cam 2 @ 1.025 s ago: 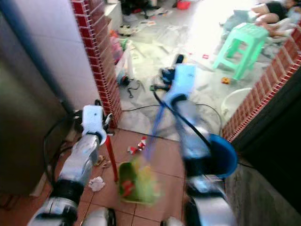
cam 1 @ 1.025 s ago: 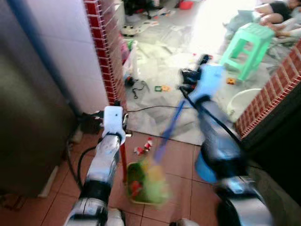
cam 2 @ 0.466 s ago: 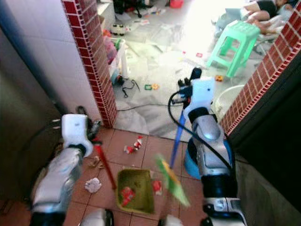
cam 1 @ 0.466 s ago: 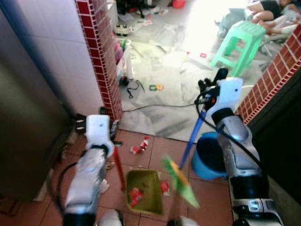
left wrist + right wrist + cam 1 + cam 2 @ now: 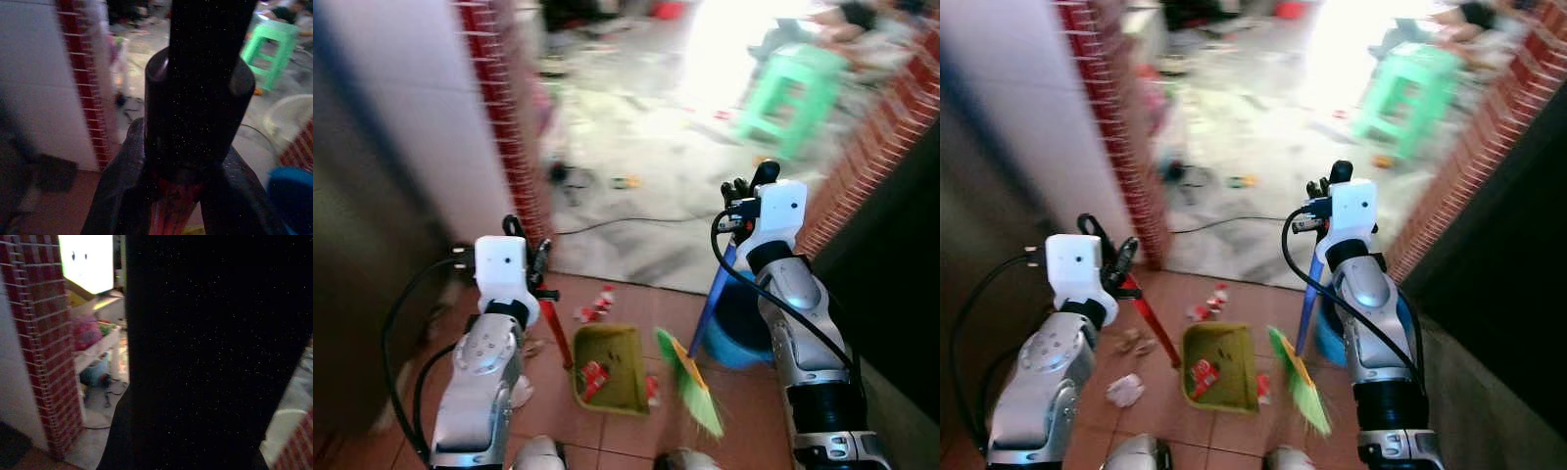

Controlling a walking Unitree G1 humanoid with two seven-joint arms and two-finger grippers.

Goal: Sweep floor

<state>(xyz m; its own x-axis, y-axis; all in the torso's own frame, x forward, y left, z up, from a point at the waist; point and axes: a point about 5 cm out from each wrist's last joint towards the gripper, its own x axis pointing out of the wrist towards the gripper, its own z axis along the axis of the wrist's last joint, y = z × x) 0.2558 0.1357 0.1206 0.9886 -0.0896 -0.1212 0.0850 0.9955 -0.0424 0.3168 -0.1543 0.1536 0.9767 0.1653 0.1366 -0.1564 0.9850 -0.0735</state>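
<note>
Left end effector (image 5: 524,257): left eye view; closed round the red handle (image 5: 558,338) of the green dustpan (image 5: 611,368), held high so the pan sits flat on the terracotta floor (image 5: 636,431) with its mouth toward the broom.
Right end effector (image 5: 744,191): same view; clamped on the top of the blue broom handle (image 5: 713,304), which slants down to the green bristles (image 5: 689,382) just beside the pan's right edge (a pose that, I judge, suits flicking litter into the pan).
Litter: red-and-white scraps (image 5: 595,374) already lie inside the dustpan; more bits (image 5: 592,305) sit on the tiles toward the grey floor beyond, so sweeping looks partly done.
Blue bucket (image 5: 734,328): behind the broom handle, against the brick wall on the right.
Right eye view: same layout; a crumpled white scrap (image 5: 1123,390) lies on the tiles left of the dustpan, not yet gathered.
Left wrist view: the black fingers (image 5: 122,196) close narrowly on the red handle between them; a green stool (image 5: 271,46) stands well beyond.
Right wrist view: very dark (the handle cannot be made out); a red brick pillar (image 5: 41,347) shows alongside.
</note>
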